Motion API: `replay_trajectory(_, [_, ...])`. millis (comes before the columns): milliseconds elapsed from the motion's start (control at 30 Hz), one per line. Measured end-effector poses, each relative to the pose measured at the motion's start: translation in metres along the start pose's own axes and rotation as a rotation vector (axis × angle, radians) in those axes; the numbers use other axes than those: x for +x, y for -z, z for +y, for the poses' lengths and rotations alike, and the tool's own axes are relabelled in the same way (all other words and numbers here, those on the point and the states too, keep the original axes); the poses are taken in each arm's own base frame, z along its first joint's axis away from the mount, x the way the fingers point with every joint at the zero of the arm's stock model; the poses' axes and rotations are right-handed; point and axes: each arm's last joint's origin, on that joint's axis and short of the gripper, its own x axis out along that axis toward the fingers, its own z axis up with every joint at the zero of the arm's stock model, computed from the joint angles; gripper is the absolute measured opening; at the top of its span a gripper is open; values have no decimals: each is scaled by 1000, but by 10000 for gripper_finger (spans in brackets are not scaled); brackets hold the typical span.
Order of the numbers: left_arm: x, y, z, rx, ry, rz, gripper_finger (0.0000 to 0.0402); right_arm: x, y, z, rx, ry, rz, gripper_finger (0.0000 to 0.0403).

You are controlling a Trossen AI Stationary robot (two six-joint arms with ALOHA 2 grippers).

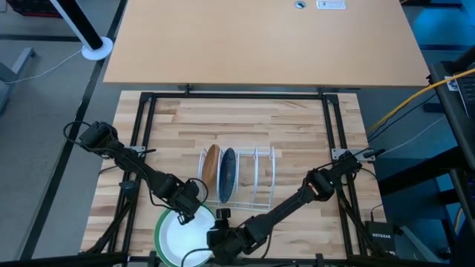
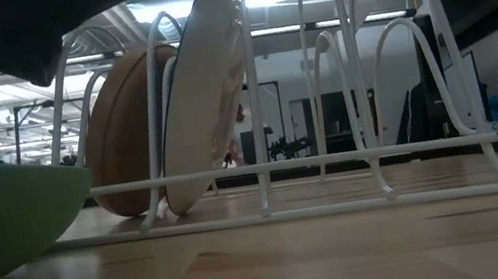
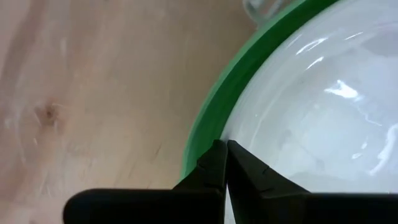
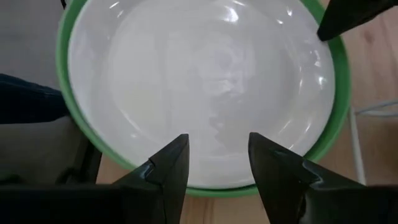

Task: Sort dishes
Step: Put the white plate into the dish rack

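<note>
The white wire rack point(image 1: 239, 176) is standing near the middle of the wooden desk point(image 1: 297, 126). Two plates are sitting upright on edge in neighbouring slots at its left end: the tan-brown plate point(image 1: 211, 165) in the outermost slot and the dark blue plate point(image 1: 227, 175) in the slot just beside it. In the low view both are leaning slightly against the rack's wires, the tan-brown plate point(image 2: 126, 130) behind the other. The remaining slots toward the rack's right end are holding nothing.

Near the front edge of the desk, the green plate point(image 1: 159, 236) is lying flat, and the white plate point(image 1: 182, 239) is nesting inside it, so that only a green rim is showing around the white.

The left pincer point(image 1: 187, 213) is sitting at the far rim of this stack, its fingers clenched together; in the left wrist view its tips point(image 3: 224, 163) are meeting right where the white plate's edge point(image 3: 323, 112) lies on the green rim point(image 3: 217, 99), though whether they are pinching anything cannot be told. The right pincer point(image 1: 215, 239) is hovering over the stack's right side, released, with its fingers point(image 4: 171, 165) spread above the white plate point(image 4: 205, 81) and grasping nothing.
</note>
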Motion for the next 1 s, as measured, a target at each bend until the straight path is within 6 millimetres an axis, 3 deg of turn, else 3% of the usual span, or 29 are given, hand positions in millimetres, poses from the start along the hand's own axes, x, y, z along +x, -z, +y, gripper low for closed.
replay_trajectory(267, [0,1,-1,20,29,51,3,0,0,1,-36,-14,-1,169])
replay_trajectory(667, [0,13,-7,78,105,189,120,0,0,1,-37,-18,0,169])
replay_trajectory(1000, [1,28,-14,83,72,148,136,-3,5,18,-111,-65,-22,169])
